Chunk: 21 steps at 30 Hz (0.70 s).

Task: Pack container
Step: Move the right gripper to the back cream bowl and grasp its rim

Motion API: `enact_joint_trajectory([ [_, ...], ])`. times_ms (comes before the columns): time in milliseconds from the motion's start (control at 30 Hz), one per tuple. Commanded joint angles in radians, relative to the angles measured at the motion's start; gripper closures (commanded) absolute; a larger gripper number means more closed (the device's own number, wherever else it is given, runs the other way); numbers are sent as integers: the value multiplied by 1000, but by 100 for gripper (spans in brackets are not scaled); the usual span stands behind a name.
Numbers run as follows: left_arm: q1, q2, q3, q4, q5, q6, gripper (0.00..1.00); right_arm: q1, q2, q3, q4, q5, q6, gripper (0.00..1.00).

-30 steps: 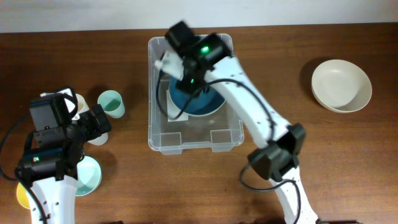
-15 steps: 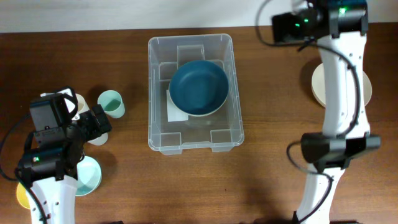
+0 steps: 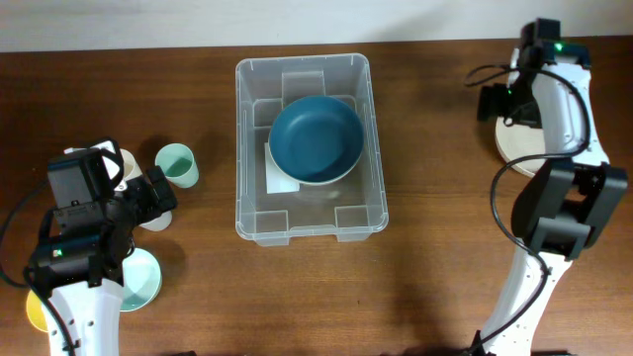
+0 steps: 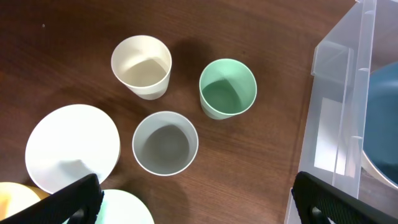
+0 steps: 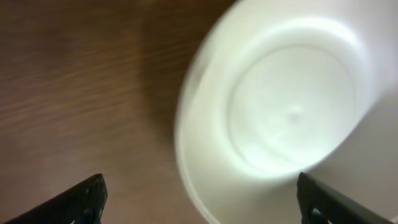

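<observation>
The container (image 3: 256,214), a clear rectangular bin, stands at the table's middle with a dark blue bowl (image 3: 316,138) lying inside it. Its clear wall (image 4: 341,118) and the blue bowl (image 4: 384,124) also show at the right of the left wrist view. My right gripper (image 3: 494,103) is open, low at the far right over a cream bowl (image 3: 520,150); that bowl (image 5: 286,112) fills the right wrist view, blurred, beyond the open gripper (image 5: 202,202). My left gripper (image 4: 196,205) is open and empty above the cups at the left, where the overhead view shows it (image 3: 158,198).
Left of the bin stand a cream cup (image 4: 142,66), a green cup (image 4: 227,88) and a grey cup (image 4: 165,143). A white bowl (image 4: 71,148), a mint bowl (image 4: 121,210) and a yellow dish (image 4: 11,202) lie by the left arm.
My right arm has left the bin, with the blue bowl staying inside, and swung to the far right over the cream bowl. Its jaws have opened wider. The left arm has not moved.
</observation>
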Motion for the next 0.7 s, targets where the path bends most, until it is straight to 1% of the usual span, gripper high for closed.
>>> enact_joint_trajectory([
  [0,5,-7,18,-1,1,-10,1,-11,-14,-51,32,-9,19,7],
  [233,4,-7,18,0,16,-10,1,-11,-13,-119,116,0,15,7],
  [333,4,-7,18,0,16,-10,1,-11,-12,-127,136,43,7,8],
  [467,4,-7,18,0,16,-10,1,-11,-2,-127,151,163,8,9],
  [667,4,-7,18,4,16,-10,1,-10,39,-128,142,180,5,10],
])
